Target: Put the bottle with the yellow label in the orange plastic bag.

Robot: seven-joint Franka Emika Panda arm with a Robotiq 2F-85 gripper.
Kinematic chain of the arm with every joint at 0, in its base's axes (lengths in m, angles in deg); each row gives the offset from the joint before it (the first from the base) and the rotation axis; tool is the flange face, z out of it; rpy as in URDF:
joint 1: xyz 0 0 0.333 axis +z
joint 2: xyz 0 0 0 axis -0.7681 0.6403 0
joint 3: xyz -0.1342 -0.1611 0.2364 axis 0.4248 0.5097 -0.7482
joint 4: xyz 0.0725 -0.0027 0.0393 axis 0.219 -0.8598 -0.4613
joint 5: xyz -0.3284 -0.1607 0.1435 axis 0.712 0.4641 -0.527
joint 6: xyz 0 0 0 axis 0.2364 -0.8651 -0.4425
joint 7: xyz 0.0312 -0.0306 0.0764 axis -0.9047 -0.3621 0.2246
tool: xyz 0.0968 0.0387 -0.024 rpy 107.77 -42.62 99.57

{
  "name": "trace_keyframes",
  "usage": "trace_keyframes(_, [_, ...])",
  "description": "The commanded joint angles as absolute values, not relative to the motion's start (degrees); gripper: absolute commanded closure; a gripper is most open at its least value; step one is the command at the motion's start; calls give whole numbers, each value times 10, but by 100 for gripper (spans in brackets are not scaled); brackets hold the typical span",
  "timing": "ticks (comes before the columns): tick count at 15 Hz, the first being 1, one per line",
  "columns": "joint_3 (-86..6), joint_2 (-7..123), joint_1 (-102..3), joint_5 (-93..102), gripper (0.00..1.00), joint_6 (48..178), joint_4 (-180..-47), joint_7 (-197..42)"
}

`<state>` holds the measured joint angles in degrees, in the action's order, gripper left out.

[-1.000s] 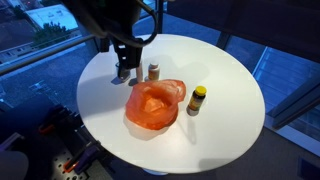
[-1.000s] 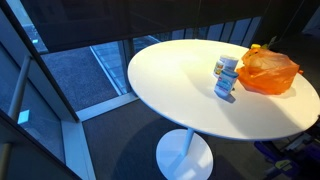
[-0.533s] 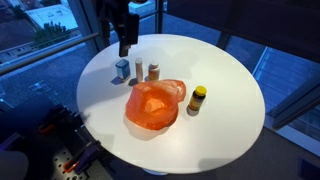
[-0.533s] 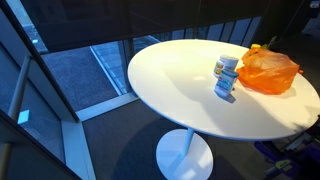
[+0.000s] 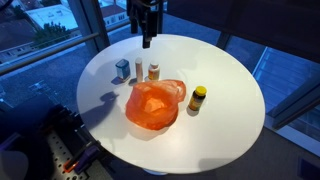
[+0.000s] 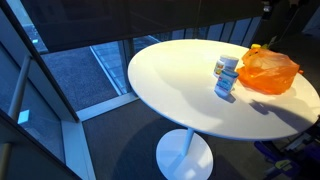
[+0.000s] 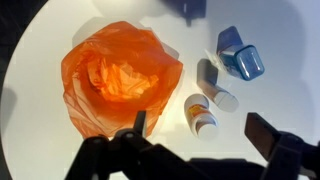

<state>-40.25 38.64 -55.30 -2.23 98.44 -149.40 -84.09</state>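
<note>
Gripper (image 5: pixel 147 38) hangs top centre, jaws apart, empty; yellow-label bottle (image 5: pixel 198 98) waits right of orange plastic bag (image 5: pixel 153 106), spread open to receive it.

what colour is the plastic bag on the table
The bag is orange; wrist view shows it best.

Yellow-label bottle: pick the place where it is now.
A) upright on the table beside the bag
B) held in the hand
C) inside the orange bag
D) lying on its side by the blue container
A: in an exterior view the bottle stands upright on the table beside the bag, while the hand hangs high above the table, open and empty.
</note>
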Motion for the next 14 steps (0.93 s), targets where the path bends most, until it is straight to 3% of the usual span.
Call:
trace_keyframes(1, [-396, 461, -556, -10, 0, 994, -1422, -901])
trace_keyframes(14, [-339, 635, -569, -23, 0, 992, -1246, -973])
